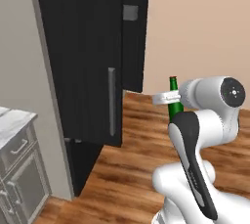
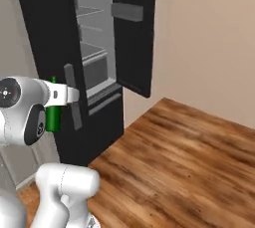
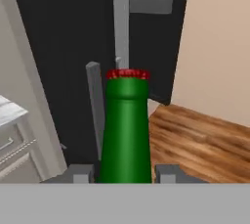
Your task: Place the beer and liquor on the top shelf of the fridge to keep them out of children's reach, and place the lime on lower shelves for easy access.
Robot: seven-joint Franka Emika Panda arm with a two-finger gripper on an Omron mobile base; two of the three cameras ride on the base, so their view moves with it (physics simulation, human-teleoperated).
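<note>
A wood floor [image 1: 132, 169] runs under beige walls. In the left base view, the black fridge [image 1: 83, 56] stands ahead with its door swung out, a grey cabinet [image 1: 19, 169] at lower left. The beer [image 1: 174, 101] stands upright in the air, right of the door, held at the arm's end.

In the right base view, the fridge's grey shelves [image 2: 92, 48] show; the beer hangs left of the door handle.

In the hand view, the fingers [image 3: 79, 173] pinch the green bottle between them, its red cap up.
</note>
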